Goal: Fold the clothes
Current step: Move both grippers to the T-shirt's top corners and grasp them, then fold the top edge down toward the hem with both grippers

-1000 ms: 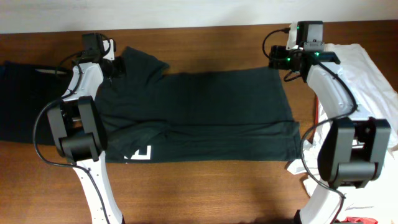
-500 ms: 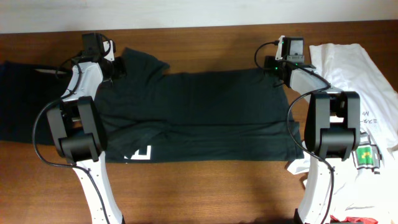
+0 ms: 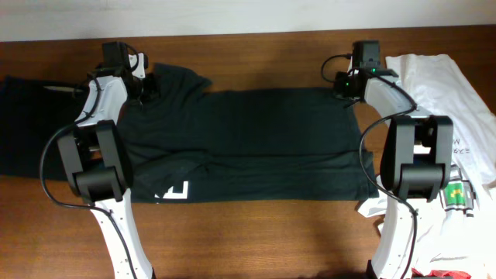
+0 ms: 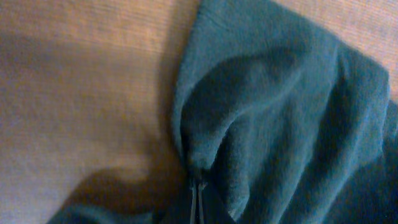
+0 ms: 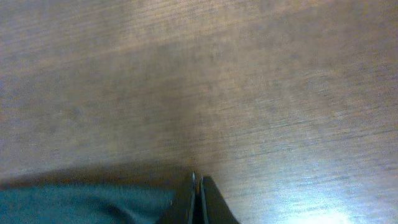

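Currently black T-shirt (image 3: 248, 147) lies spread flat, prob. face-down.

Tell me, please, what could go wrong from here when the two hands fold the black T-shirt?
1. The right hand seems to pinch only the very corner of the black T-shirt, so the corner may slip out when lifted.
2. The left hand grips bunched, creased fabric, so the fold may come out crooked.
3. The white shirt lies close beside the right arm and could be dragged along.
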`<action>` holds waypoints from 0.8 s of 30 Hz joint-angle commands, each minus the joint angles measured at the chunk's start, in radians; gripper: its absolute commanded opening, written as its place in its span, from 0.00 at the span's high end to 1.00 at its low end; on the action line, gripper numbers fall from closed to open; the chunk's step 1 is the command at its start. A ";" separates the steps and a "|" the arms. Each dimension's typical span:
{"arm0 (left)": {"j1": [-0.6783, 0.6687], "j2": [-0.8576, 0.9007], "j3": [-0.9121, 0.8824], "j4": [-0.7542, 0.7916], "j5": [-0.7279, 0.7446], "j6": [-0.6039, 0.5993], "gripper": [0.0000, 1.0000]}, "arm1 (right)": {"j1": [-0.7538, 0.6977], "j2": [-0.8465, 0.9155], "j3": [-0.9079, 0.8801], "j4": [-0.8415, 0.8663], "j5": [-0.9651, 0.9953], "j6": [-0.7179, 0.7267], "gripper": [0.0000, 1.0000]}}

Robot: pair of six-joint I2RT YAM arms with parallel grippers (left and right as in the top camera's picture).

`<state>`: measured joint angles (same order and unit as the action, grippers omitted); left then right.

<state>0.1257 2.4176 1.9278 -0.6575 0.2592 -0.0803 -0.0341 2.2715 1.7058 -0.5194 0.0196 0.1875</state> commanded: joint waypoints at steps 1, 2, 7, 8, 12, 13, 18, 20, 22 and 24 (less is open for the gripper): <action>0.014 -0.106 -0.012 -0.055 -0.004 -0.013 1.00 | -0.008 -0.101 0.125 -0.176 0.020 0.013 0.96; 0.025 -0.135 -0.012 -0.079 -0.031 -0.013 1.00 | -0.008 -0.112 0.157 -0.261 0.021 0.013 0.96; 0.084 -0.239 -0.012 -0.198 -0.055 -0.013 1.00 | -0.008 -0.128 0.274 -0.571 0.090 0.013 0.96; 0.095 -0.256 -0.012 -0.224 -0.054 -0.013 1.00 | -0.008 -0.128 0.292 -0.627 0.117 0.013 0.96; 0.120 -0.309 -0.012 -0.342 -0.054 -0.013 1.00 | -0.008 -0.128 0.309 -0.759 0.179 0.012 0.96; 0.121 -0.328 -0.012 -0.399 -0.053 -0.013 1.00 | -0.008 -0.128 0.309 -0.789 0.190 0.008 0.96; 0.120 -0.367 -0.012 -0.582 -0.059 -0.012 1.00 | -0.008 -0.128 0.309 -0.848 0.203 0.001 0.96; 0.120 -0.370 -0.012 -0.660 -0.084 -0.013 1.00 | -0.009 -0.128 0.309 -0.874 0.203 0.001 0.96; 0.128 -0.370 -0.013 -0.753 -0.104 -0.013 1.00 | -0.017 -0.127 0.308 -0.893 0.203 0.001 0.96; 0.146 -0.370 -0.013 -0.830 -0.103 -0.012 1.00 | -0.032 -0.127 0.308 -0.910 0.202 0.002 0.96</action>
<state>0.2447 2.0769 1.9148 -1.4242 0.1825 -0.0883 -0.0395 2.1696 1.9915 -1.4132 0.1871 0.1841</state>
